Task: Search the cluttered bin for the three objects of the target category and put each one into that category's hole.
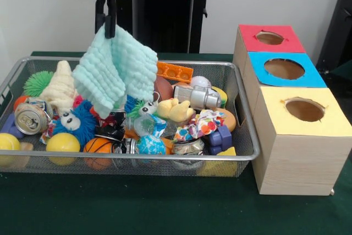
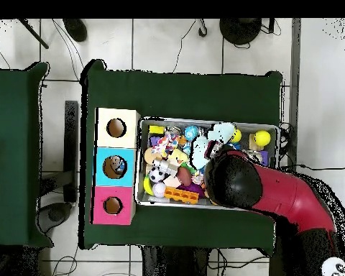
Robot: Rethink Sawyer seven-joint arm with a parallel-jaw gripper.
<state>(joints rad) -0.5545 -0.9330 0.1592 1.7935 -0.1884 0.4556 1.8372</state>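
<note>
The mint cloth [image 1: 114, 69] is up in the air, pinched at its top corner by the gripper [image 1: 105, 26], whose two black fingers [image 1: 111, 17] are clamped tight on the fabric, and it hangs in loose folds above the left half of the wire bin [image 1: 245, 136], its lowest edge dangling just over the toys. From overhead the red arm [image 2: 283, 194] reaches across the bin but leaves most of the cloth in view, as two pale patches beside the gripper. Under the cloth sits a blue fuzzy toy [image 1: 77, 122] with big eyes, a crushed can [image 1: 30, 118] to its left, and a yellow ball [image 1: 62, 143] and a small basketball [image 1: 99, 147] near the front wall. Further right there's a yellow duck [image 1: 175, 110] and a silver toy [image 1: 198, 97]. Beside the bin stand three boxes, each with a round hole on top: yellow [image 1: 300, 114] nearest, blue [image 1: 285, 70] in the middle, red [image 1: 269, 38] at the back.
</note>
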